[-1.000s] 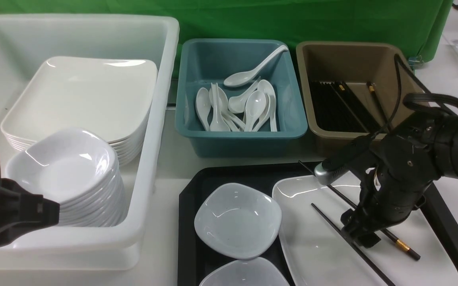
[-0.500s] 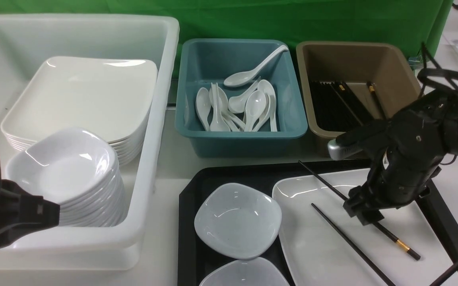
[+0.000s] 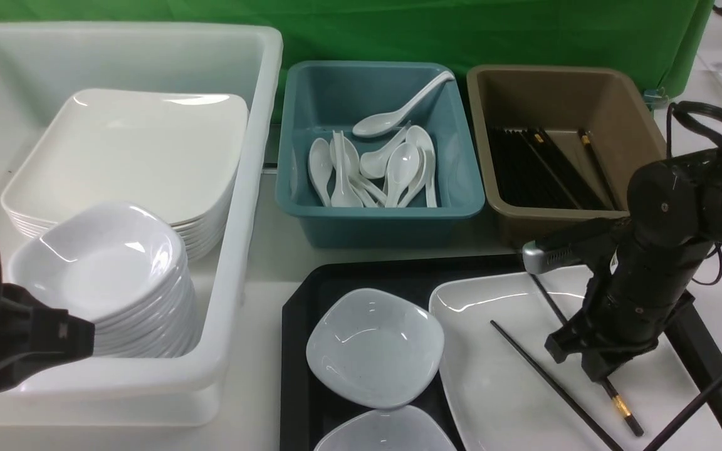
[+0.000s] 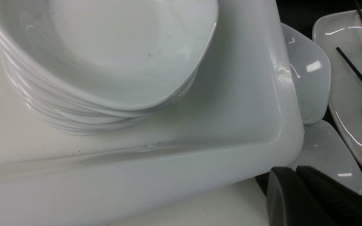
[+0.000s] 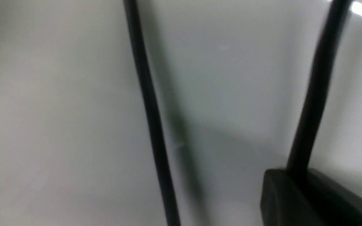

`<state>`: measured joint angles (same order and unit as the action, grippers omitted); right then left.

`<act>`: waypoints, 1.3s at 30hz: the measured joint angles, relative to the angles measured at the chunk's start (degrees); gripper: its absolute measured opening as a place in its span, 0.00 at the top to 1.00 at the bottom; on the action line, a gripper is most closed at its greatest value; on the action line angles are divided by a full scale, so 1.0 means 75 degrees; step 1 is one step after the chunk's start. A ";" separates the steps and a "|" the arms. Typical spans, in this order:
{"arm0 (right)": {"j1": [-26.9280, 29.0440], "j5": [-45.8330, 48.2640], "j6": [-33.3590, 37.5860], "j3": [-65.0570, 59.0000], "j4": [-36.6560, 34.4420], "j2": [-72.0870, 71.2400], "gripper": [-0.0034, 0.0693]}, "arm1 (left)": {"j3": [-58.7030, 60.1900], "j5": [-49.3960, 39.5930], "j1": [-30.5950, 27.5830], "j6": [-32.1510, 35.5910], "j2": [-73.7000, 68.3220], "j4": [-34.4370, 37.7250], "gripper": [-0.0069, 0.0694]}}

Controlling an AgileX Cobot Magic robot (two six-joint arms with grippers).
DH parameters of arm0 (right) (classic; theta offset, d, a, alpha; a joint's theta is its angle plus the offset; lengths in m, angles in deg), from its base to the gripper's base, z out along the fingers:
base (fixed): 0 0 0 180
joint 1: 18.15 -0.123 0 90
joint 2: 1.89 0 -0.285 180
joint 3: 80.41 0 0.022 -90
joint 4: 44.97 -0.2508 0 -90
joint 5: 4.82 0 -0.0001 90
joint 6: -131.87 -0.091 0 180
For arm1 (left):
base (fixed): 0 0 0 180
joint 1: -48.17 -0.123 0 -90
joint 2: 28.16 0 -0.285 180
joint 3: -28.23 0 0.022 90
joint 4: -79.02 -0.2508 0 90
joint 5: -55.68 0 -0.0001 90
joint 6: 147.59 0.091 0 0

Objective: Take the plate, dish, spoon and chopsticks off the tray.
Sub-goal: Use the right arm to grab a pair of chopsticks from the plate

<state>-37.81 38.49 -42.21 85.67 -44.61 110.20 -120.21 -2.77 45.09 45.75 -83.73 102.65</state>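
Note:
The black tray (image 3: 295, 376) holds the large white plate (image 3: 499, 388) on its right and two small greyish-white dishes (image 3: 373, 347) (image 3: 386, 432) on its left. Two black chopsticks are over the plate. My right gripper (image 3: 596, 373) is shut on one chopstick (image 3: 618, 406) near its gold band; in the right wrist view that stick (image 5: 313, 94) runs into the shut jaws (image 5: 297, 174). The other chopstick (image 3: 543, 373) lies loose on the plate. My left gripper (image 3: 54, 338) is shut and empty beside the white tub (image 4: 247, 110). No spoon shows on the tray.
The white tub (image 3: 248, 188) at the left holds stacked plates and stacked dishes. A teal bin (image 3: 380, 219) holds several white spoons. A brown tub (image 3: 637, 125) behind the tray holds several black chopsticks. A green cloth hangs behind.
My right gripper has moved right and towards the camera over the plate. The gripped chopstick has swung to a steeper angle. The loose chopstick and the left arm have not moved.

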 joint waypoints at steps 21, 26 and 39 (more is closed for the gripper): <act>0.0000 0.1313 0.0405 -0.0693 -0.0551 -0.0686 0.58 | 0.0000 0.0000 0.0000 0.0000 0.0000 0.0055 0.90; 0.0000 0.1244 0.0465 -0.0703 -0.0584 -0.0686 0.26 | 0.0000 0.0000 0.0000 0.0000 0.0000 0.0055 0.90; -0.0241 0.0995 0.0907 -0.0703 -0.0916 -0.0614 0.16 | 0.0000 0.0000 0.0000 0.0000 0.0000 0.0055 0.90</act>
<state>-39.62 45.95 -35.40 80.40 -51.47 105.60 -120.21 -2.77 45.09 45.75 -83.73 103.06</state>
